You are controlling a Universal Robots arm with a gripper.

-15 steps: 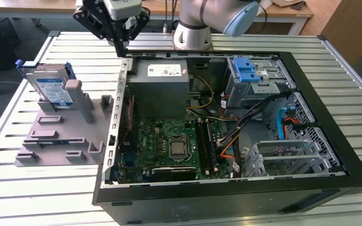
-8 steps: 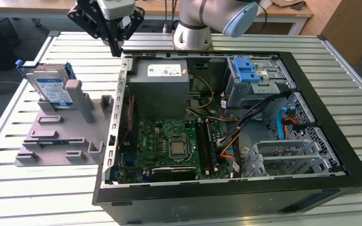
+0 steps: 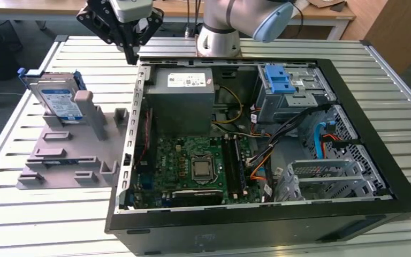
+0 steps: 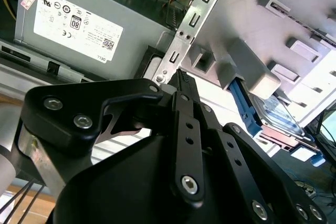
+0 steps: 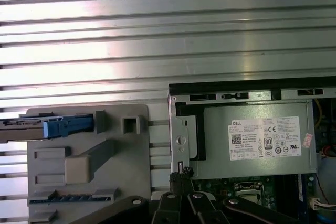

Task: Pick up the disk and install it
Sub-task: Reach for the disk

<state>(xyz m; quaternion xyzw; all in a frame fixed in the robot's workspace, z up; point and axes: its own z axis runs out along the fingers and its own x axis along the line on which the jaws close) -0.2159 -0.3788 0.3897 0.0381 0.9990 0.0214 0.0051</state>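
Exterior view: gripper (image 3: 130,55) over rim of computer case (image 3: 263,226), open table (image 3: 48,227) slats beside.
Gripper: fingers pinched together, empty.
Disk (image 3: 57,100): upright in grey holder (image 3: 66,160), well apart.

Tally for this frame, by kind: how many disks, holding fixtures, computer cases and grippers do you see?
disk: 1
grey fixture: 1
open computer case: 1
gripper: 1
Total: 4
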